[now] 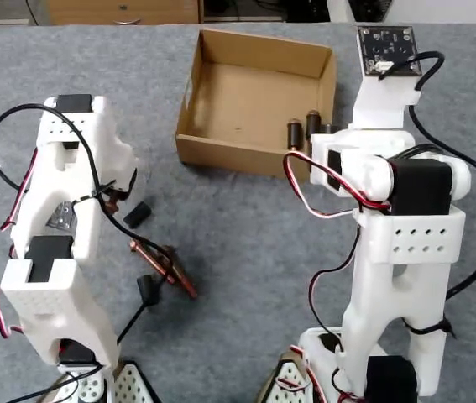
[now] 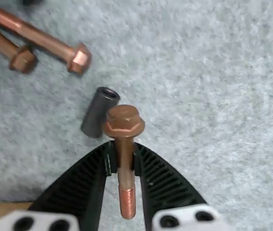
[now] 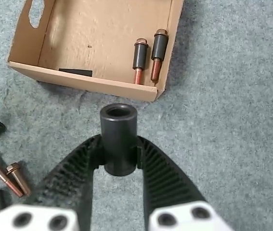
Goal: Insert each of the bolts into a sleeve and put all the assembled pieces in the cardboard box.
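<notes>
Clamping a bolt [image 2: 123, 122], left pincer [image 2: 123, 151]; a sleeve [image 3: 119, 127], right pincer [image 3: 119, 147].

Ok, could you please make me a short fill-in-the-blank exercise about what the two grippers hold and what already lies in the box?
The left gripper is shut on a copper-coloured ____.
The right gripper is shut on a black ____.
Inside the cardboard box lie ____ assembled pieces.
Missing words: bolt; sleeve; two.
</notes>
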`<state>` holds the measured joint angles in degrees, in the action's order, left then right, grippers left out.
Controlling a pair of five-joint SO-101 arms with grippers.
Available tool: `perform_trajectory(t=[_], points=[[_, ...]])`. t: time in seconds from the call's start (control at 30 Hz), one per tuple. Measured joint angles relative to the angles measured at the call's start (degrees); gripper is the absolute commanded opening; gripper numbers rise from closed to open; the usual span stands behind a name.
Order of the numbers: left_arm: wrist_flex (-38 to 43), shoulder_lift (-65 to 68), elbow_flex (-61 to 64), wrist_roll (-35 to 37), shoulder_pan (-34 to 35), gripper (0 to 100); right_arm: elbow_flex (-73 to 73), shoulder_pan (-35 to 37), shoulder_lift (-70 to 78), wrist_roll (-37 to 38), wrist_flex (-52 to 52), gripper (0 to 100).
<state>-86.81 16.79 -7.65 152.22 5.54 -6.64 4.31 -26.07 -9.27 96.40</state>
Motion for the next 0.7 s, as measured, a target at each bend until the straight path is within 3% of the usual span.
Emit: perform_trajectory(t=[0.7], points=[[0.70, -0.18, 0.00, 0.00, 1.05, 2, 0.00, 0.00, 0.00, 0.00, 1.76, 0.2]])
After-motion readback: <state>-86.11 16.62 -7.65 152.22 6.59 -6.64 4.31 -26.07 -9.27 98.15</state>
